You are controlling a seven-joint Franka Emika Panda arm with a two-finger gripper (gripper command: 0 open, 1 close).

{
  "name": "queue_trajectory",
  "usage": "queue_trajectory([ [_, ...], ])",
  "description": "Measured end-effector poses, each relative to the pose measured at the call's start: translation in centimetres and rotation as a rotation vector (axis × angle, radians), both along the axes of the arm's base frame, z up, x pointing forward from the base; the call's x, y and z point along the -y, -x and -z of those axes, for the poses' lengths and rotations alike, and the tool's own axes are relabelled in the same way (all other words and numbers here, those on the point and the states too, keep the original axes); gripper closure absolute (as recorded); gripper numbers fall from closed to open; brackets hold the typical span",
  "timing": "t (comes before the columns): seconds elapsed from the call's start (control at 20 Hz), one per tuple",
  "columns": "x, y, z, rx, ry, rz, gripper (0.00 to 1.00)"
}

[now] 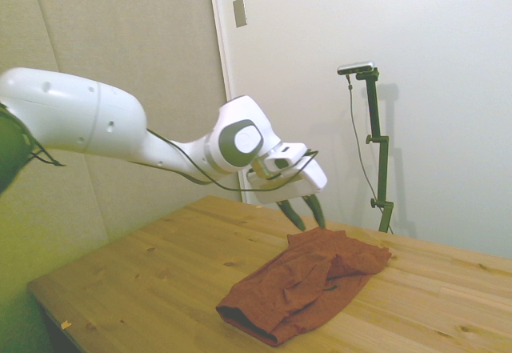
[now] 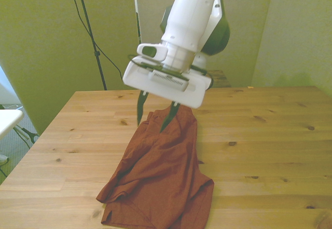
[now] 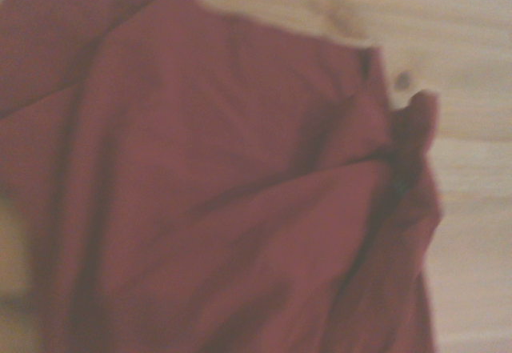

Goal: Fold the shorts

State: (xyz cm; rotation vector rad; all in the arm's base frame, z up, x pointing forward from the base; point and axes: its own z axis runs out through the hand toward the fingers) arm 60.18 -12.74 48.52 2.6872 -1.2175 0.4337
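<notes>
Shorts point(image 1: 308, 282) lie rumpled, half-doubled on table point(image 1: 152, 281) — prob. mid-fold. Gripper point(image 2: 154, 116) hovers over far edge, fingers apart, empty.

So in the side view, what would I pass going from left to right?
Arm → fingers, spread apart above the far end of the shorts → bare table beyond them. The shorts lie under the fingers and reach to both sides of them, so their place in the order is loose.

Side camera stands off the table point(image 1: 160, 281) corner, front camera faces across it, both sharing the shorts point(image 1: 308, 281) that the close, blurred wrist camera fills with
</notes>
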Motion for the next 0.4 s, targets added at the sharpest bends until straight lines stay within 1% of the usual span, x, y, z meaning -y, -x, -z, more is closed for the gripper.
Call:
queue_trajectory([
  [0.1, -2.4, 3.8, -0.6, -0.064, -0.098, -0.041, 0.0],
  [0.25, -5.1, 9.8, -0.7, -0.154, -0.218, -0.127, 0.0],
  [0.3, -5.7, 11.8, -0.6, -0.176, -0.236, -0.151, 0.0],
  [0.4, -6.7, 15.5, -0.2, -0.196, -0.246, -0.175, 0.0],
])
